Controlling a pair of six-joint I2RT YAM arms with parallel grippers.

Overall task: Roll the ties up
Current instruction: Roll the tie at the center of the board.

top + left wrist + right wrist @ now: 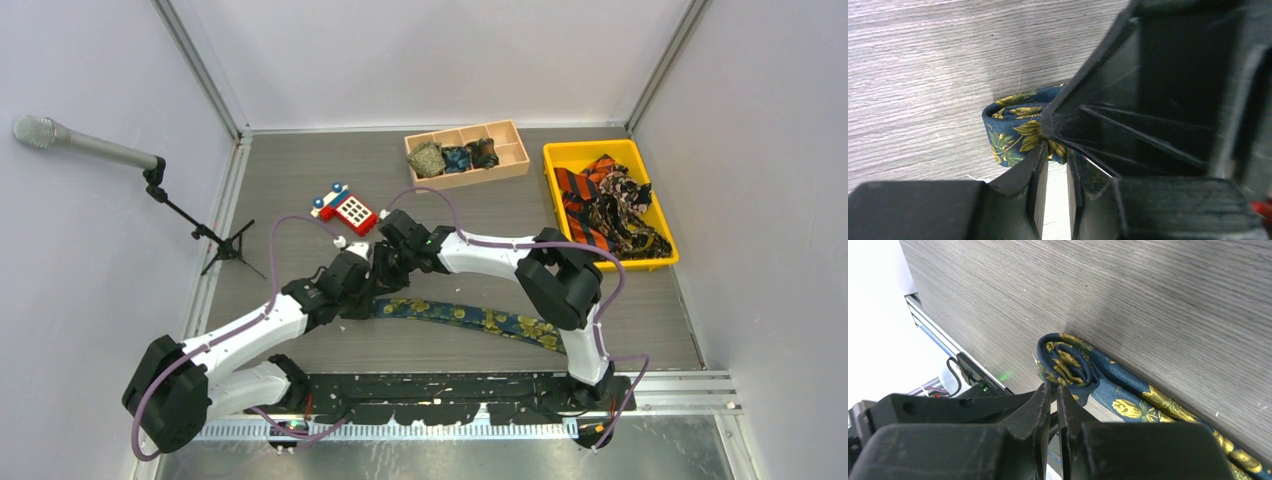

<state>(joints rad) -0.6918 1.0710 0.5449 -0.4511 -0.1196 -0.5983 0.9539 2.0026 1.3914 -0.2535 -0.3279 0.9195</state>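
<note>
Right now, nearest your arm bases, the navy tie [480,320] with yellow-gold flowers lies on the grey table [300,180]. Its flat length runs off toward 4 o'clock from where your grippers meet. Its other end is wound into a small coil, seen clearly in both wrist views but hidden under the grippers from above.

Your left gripper [1055,155] reaches in from 8 o'clock. Its fingers are drawn close and nip a fold of fabric at the coil's edge. Your right gripper [1054,389] comes in from 1 o'clock with its fingers pressed almost together and their tips at the coil's rim. You cannot tell whether it has caught any cloth.

Farther out, the toy phone [345,210] sits at 11 o'clock from the grippers. At 1 o'clock a wooden tray [512,150] holds three rolled ties [456,158] in adjoining compartments. At 2 o'clock the yellow bin [590,147] holds a heap of loose ties [605,205], some striped orange and black. A microphone [90,145] on a stand is at 10 o'clock.
</note>
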